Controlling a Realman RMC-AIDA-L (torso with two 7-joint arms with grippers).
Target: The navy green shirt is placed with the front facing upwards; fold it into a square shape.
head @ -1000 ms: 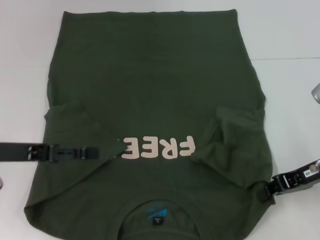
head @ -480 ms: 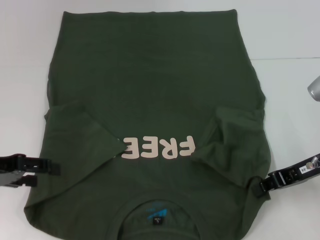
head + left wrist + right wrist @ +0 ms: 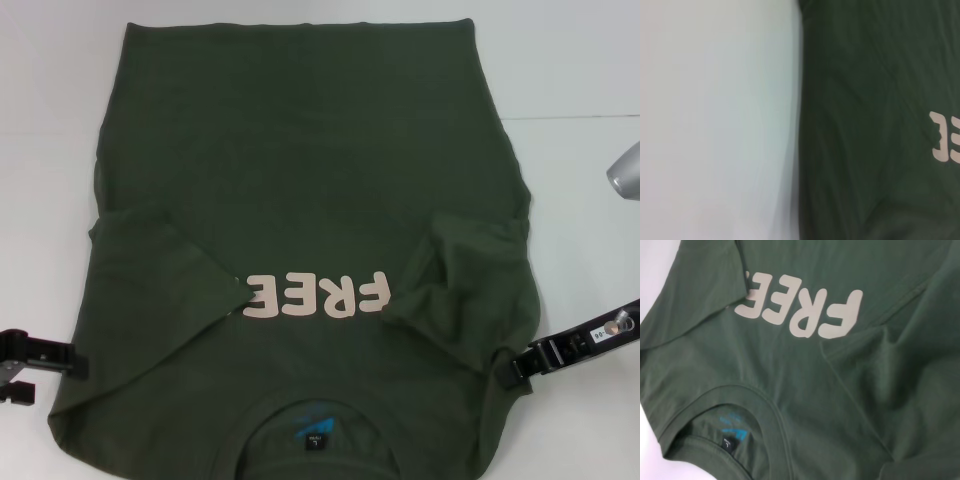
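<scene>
On white table (image 3: 580, 60), matte green shirt (image 3: 300, 180).

The shirt (image 3: 300, 200) is soft matt cotton-looking cloth, a bit rumpled next to the right claw (image 3: 515, 368). Its lettering (image 3: 318, 294) is a smooth flat print. Both claws look like matt black plastic, and the bench (image 3: 570, 70) is plain, smooth white.
</scene>
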